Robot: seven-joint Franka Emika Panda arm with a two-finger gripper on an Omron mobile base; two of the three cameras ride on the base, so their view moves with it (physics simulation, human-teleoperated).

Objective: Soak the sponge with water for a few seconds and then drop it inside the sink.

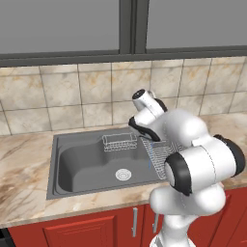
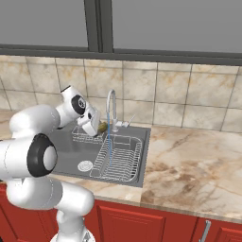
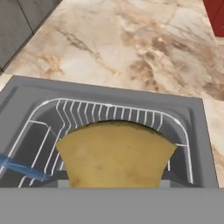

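Note:
My gripper (image 2: 98, 125) is shut on the sponge (image 2: 102, 126), a mustard-yellow block held above the sink (image 2: 71, 150) just left of the faucet's spout. In the hand view my fingertips show on either side of the sponge (image 3: 116, 154). The water (image 2: 108, 139) falls as a thin pale-blue stream from the curved faucet (image 2: 112, 106) onto the dish rack. It passes close beside the sponge; I cannot tell if they touch. The water (image 3: 24, 168) crosses the lower left of the hand view. In the left base view my arm hides the hand; the sink (image 1: 82, 164), its drain (image 1: 122, 174) and the water (image 1: 150, 155) show.
A wire dish rack (image 2: 120, 159) fills the sink's right half, directly under the sponge (image 3: 109, 114). A small wire basket (image 1: 118, 141) hangs at the sink's back wall. Marble counter (image 2: 189, 160) surrounds the basin, with tiled wall and window behind.

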